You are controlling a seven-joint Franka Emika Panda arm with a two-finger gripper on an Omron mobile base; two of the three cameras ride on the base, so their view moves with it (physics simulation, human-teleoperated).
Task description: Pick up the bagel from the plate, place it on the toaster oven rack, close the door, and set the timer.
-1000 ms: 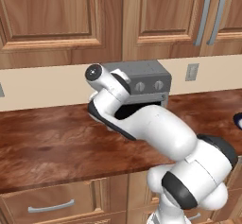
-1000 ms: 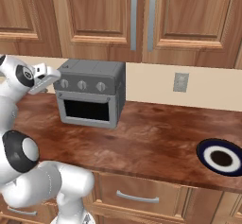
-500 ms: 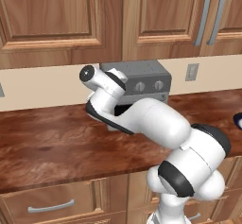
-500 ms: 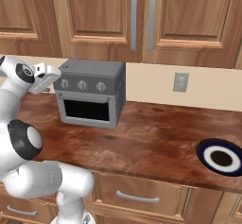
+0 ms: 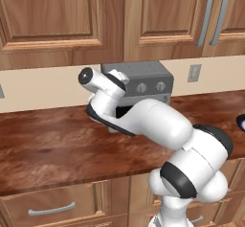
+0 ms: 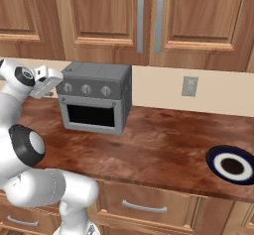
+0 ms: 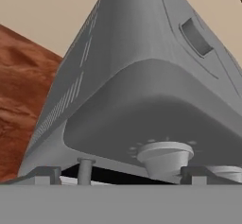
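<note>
Our tool [image 6: 49, 82] hangs spread and empty at the toaster oven's [image 6: 96, 97] upper left corner, by the knobs. No bagel shows on the plate [image 6: 213, 155] near the desk's [image 6: 163, 149] front right edge, well apart.

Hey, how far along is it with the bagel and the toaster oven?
Looks done: the door of the toaster oven is shut, and the plate seems to carry no tan bagel; the dark window hides the rack. In hand: the open gripper sits at a knob. Left: setting the timer.
</note>
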